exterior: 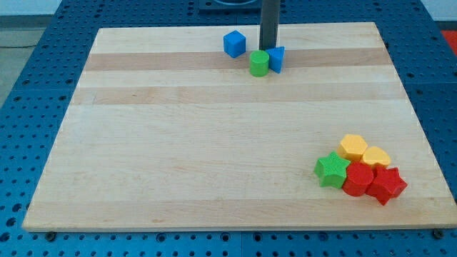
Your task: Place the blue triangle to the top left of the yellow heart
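The blue triangle (277,58) lies near the view's top, touching the right side of a green cylinder (259,63). My tip (269,48) stands just behind these two, at the triangle's upper left edge. The yellow heart (376,157) lies far off at the view's lower right, in a tight cluster of blocks. The rod's dark shaft rises out of the top of the view.
A blue cube (234,43) sits left of the rod. Around the heart lie a yellow hexagon (353,147), a green star (332,170), a red cylinder (358,180) and a red star (387,185). The board's right edge (414,114) is close to the cluster.
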`<state>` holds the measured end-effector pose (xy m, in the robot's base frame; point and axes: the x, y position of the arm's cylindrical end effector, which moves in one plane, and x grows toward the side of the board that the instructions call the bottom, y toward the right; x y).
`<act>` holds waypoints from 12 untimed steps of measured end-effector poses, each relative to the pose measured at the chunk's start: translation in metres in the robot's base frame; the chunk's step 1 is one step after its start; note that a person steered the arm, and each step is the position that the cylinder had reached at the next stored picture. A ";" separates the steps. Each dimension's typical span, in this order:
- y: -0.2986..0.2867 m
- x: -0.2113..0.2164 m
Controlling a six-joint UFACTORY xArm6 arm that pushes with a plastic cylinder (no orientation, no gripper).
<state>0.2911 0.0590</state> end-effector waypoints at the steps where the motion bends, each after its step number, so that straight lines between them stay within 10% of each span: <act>1: 0.009 0.036; 6: 0.128 0.071; 12: 0.119 0.172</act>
